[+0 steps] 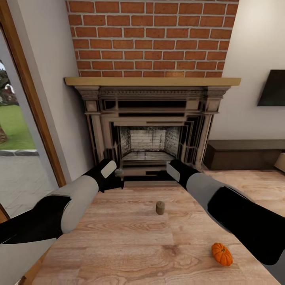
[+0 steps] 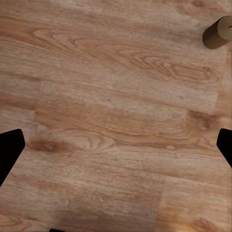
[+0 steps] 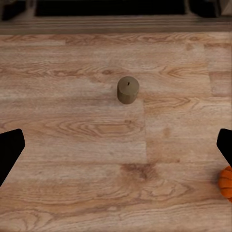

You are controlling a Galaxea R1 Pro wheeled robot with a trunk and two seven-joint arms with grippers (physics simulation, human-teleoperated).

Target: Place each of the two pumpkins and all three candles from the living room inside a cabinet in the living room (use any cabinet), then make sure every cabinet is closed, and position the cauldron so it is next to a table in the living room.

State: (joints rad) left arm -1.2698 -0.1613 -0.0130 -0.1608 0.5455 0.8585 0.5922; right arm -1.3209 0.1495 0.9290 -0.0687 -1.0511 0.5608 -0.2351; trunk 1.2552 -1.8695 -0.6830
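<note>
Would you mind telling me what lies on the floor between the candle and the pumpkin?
Nothing: bare wood floor separates the candle from the pumpkin, as the right wrist and head views both show.

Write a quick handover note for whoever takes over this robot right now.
Left gripper: open, empty, over the light wood plank floor.
Right gripper: open, empty.
Short tan cylindrical candle stands upright on the floor between the arms; small ribbed orange pumpkin lies nearer, by the right arm.
Long low dark-brown cabinet sits right of the stone fireplace.
Nothing stowed yet here; start with the candle.
</note>
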